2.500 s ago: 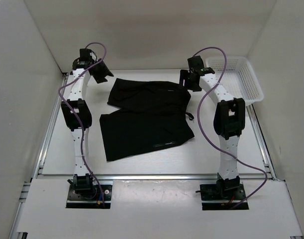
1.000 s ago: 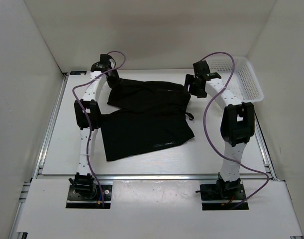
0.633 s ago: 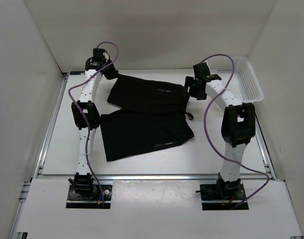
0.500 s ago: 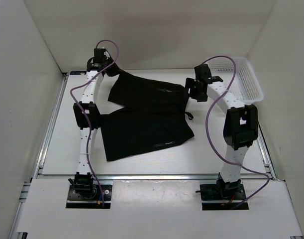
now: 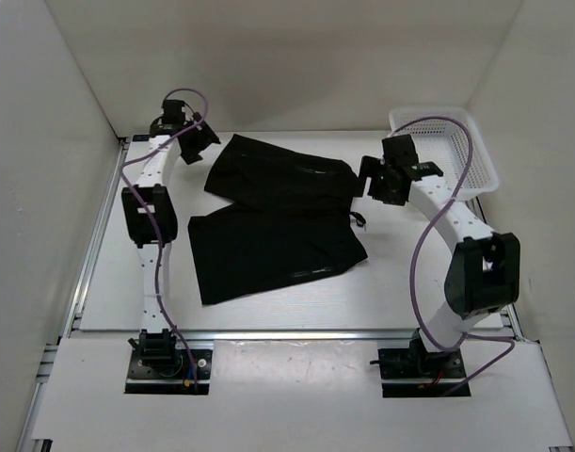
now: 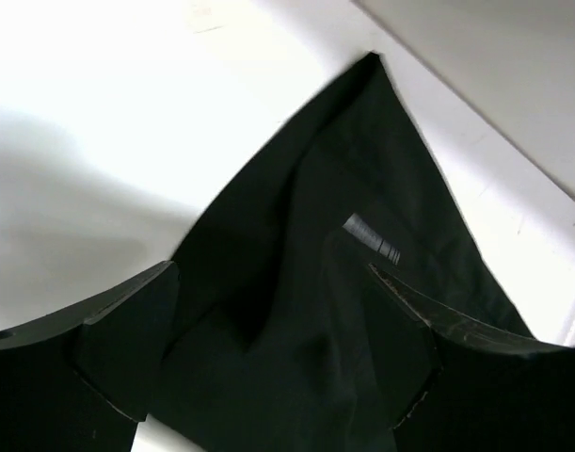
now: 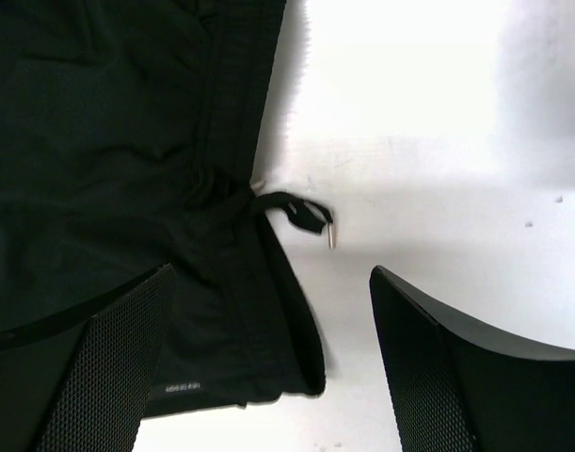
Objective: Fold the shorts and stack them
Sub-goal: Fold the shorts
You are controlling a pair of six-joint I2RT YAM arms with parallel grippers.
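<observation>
The shorts (image 5: 278, 221) are lying flat mid-worktop (image 5: 108, 273), legs pointing toward nine o'clock. The left pincer (image 5: 200, 139) is hovering at their eleven o'clock corner, fingers spread, gripping nothing. The right pincer (image 5: 375, 179) is hanging equally agape beside the waistband at two o'clock. The cloth is looking limp and light, likely sagging when lifted, so I'd be pinching hem corner and waistband edge.

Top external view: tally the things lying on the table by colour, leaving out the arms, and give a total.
Black: 1, the shorts
White: 1, the mesh basket
Total: 2
</observation>
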